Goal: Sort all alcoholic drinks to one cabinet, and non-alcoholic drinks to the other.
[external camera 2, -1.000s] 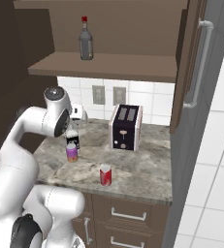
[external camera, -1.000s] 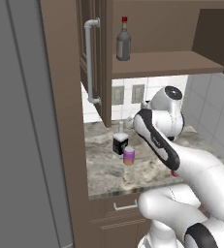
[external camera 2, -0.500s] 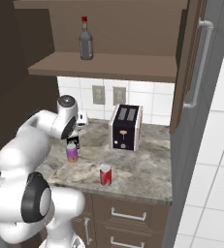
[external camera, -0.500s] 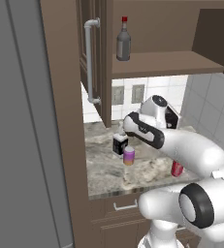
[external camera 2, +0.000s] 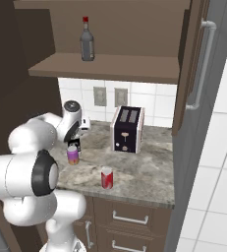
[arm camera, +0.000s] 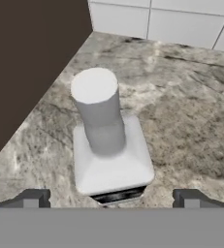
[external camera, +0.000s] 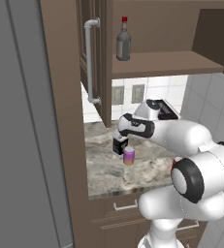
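1. Hovering right over the square bottle (arm camera: 111, 145), the gripper (arm camera: 111, 199) had its two tips wide apart and held nothing.
2. That bottle stood on the counter (external camera: 142, 167), just behind the purple can (external camera: 128, 155).
3. I think picking it up was the step; next the claw needed to drop and squeeze its pale neck.
4. The right base view showed the red can (external camera 2: 106, 177), and the round bottle (external camera 2: 87, 39) already on the cabinet shelf (external camera 2: 129, 66).
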